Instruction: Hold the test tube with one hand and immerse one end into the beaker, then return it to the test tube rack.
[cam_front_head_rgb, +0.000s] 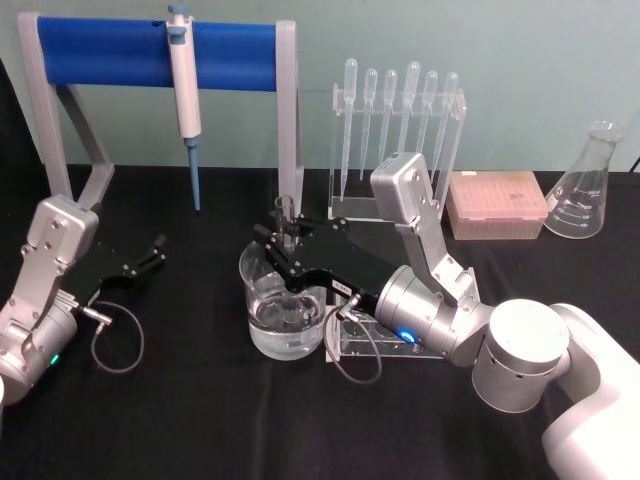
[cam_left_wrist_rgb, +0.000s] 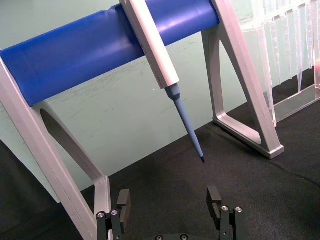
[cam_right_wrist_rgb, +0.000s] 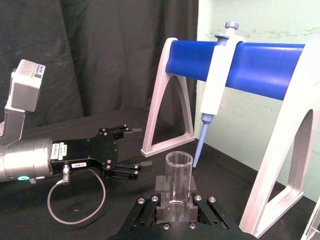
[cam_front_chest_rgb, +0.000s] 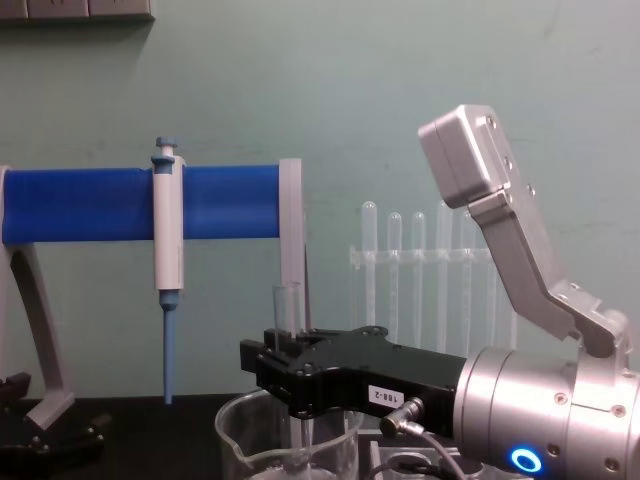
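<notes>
Right hand (cam_front_head_rgb: 280, 238) reaches in from the right with its forearm near level. Its silver wrist lies over a clear rack (cam_front_head_rgb: 343, 349), and its black flat body is extended leftward above the beaker (cam_front_head_rgb: 258, 322). The fingers are pressed against the test tube (cam_front_head_rgb: 285, 212), pinching it at mid-length. In the right wrist view the tube (cam_right_wrist_rgb: 179, 181) stands clamped between the two pads of this hand (cam_right_wrist_rgb: 176, 207).

Orientation of the tube: the long axis is vertical. The open rimmed end points up and stands clear above the hand. The rounded end points down, below the hand and inside the beaker. From the chest view the tube (cam_front_chest_rgb: 290, 308) rises straight above the hand (cam_front_chest_rgb: 268, 362) and drops behind the beaker (cam_front_chest_rgb: 236, 440) wall. The beaker holds clear liquid. Whether the tube's tip reaches the liquid cannot be told.

The beaker stands on the black surface (cam_front_head_rgb: 200, 420), directly beneath the fingertips.

Left hand (cam_front_head_rgb: 150, 256) sits well to the left of the right hand, low over the surface. Its fingers are spread and hold nothing. It points toward the blue bar stand (cam_front_head_rgb: 120, 52), where a pipettor (cam_front_head_rgb: 184, 92) hangs tip down.
</notes>
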